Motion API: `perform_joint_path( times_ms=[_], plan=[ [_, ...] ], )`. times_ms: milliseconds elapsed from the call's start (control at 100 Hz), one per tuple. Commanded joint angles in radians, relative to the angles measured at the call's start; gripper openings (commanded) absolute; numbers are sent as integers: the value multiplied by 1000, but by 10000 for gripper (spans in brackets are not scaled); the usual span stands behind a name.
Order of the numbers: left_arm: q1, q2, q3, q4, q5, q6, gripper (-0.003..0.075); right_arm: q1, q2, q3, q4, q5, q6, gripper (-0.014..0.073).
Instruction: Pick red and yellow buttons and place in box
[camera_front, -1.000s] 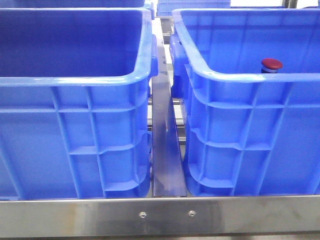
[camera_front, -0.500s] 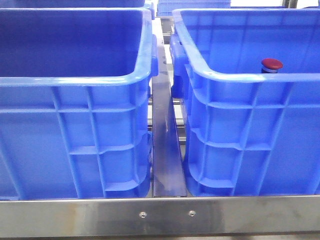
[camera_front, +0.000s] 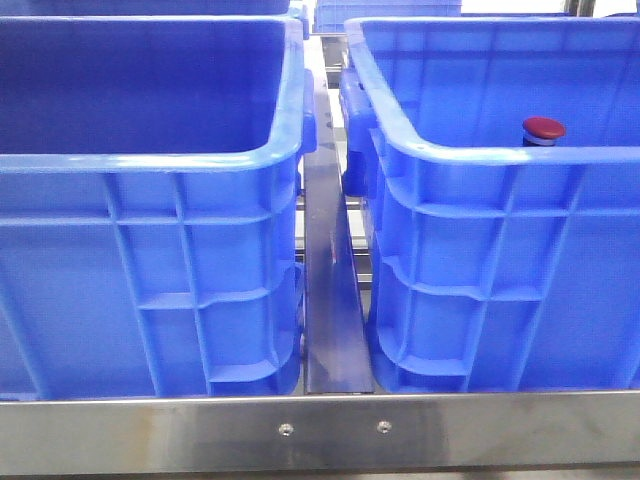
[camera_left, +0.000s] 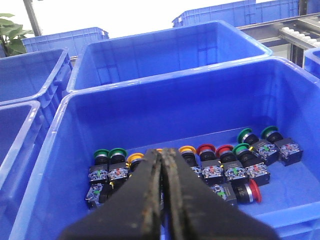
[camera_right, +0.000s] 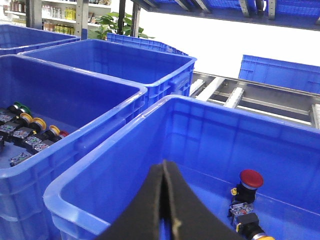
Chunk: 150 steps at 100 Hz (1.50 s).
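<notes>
A red button (camera_front: 544, 127) with a domed cap on a black body stands inside the right crate (camera_front: 500, 160), near its front wall. The left crate (camera_left: 55, 150) holds rows of green, yellow and red buttons (camera_left: 200, 167). The left gripper (camera_left: 162, 165) and right gripper (camera_right: 165, 175) are both closed, holding nothing. Nothing has moved since a second ago.

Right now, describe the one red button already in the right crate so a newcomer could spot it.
Start at the right blue crate in the front view. Just beyond its near rim, toward the right, a red button stands upright on a silver collar. In the right wrist view it is the only red-capped piece in that crate; the piece beside it shows an orange edge.
</notes>
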Motion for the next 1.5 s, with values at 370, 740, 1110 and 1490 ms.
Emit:
perform_joint_path(
  times_ms=[370,740,1110,1490],
  plan=[
    [3,16,112,57,-327,-130,-20,-5,9,-25,31,-10,-14,-96],
    [11,-6,403,176,-579,-302,-20,-5,9,-25,31,-9,-14,-96],
    [62,-82,520,147,-587,-299,-20,-5,9,-25,31,-9,-14,-96],
    [60,-82,518,128,-576,-299,-20,-5,9,-25,31,-10,-14,-96]
  ],
)
